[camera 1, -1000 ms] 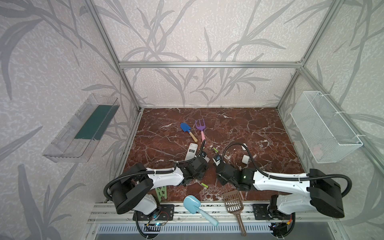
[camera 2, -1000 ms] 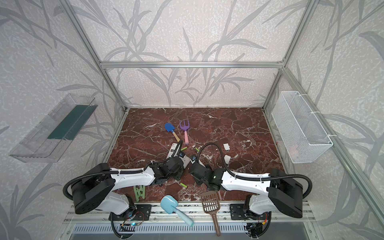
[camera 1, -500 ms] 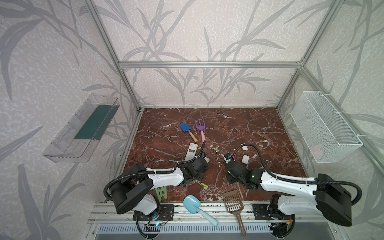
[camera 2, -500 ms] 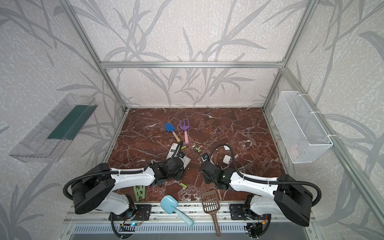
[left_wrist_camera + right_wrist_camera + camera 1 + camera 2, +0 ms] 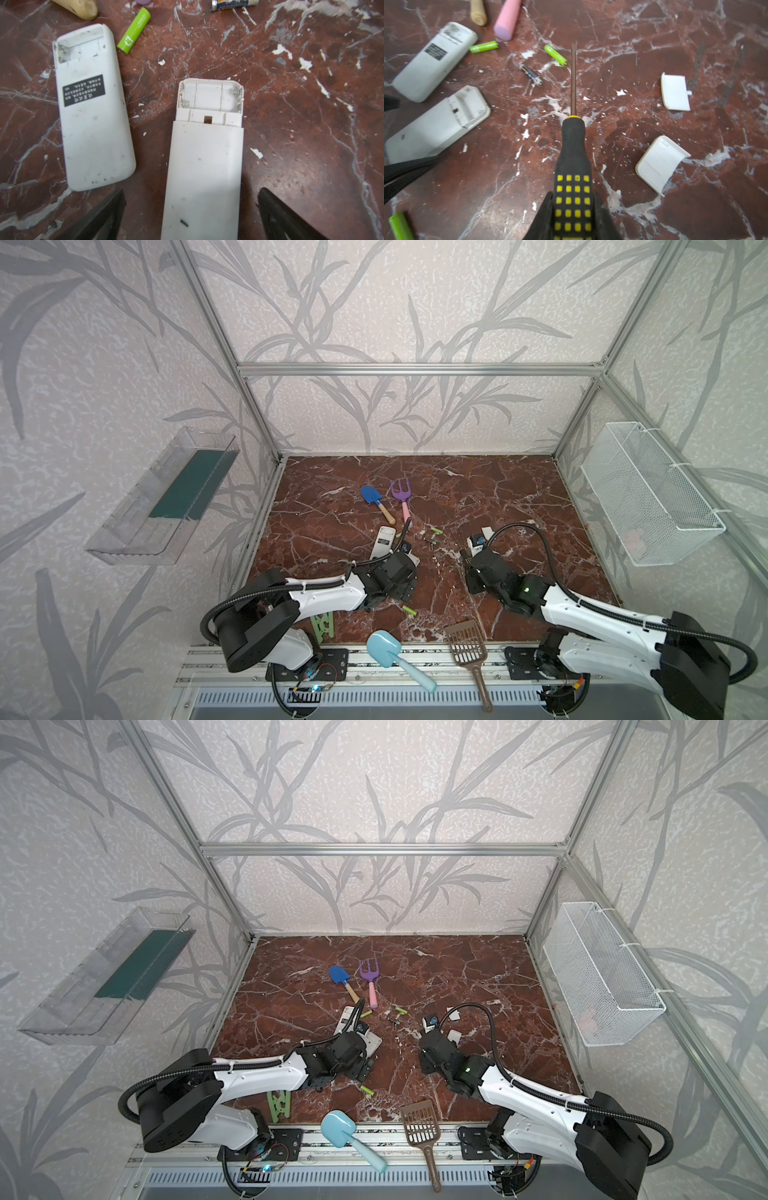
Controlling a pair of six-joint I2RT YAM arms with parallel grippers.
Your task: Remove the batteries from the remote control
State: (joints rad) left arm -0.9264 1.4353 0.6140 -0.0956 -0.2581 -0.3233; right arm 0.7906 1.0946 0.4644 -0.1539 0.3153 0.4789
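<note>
Left gripper (image 5: 190, 193), jaws wide and empty, straddles the remote control (image 5: 203, 162), whose bay is bare. Right gripper (image 5: 574, 207) clamps the screwdriver (image 5: 573, 145), and the batteries (image 5: 555, 55) lie loose beyond its tip. The left gripper should probably lift straight up, without nudging the remote.

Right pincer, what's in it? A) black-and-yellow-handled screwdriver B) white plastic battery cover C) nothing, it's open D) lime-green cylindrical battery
A: the right wrist view shows the right pincer clamped on the black-and-yellow-handled screwdriver, with the blade sticking out ahead.
</note>
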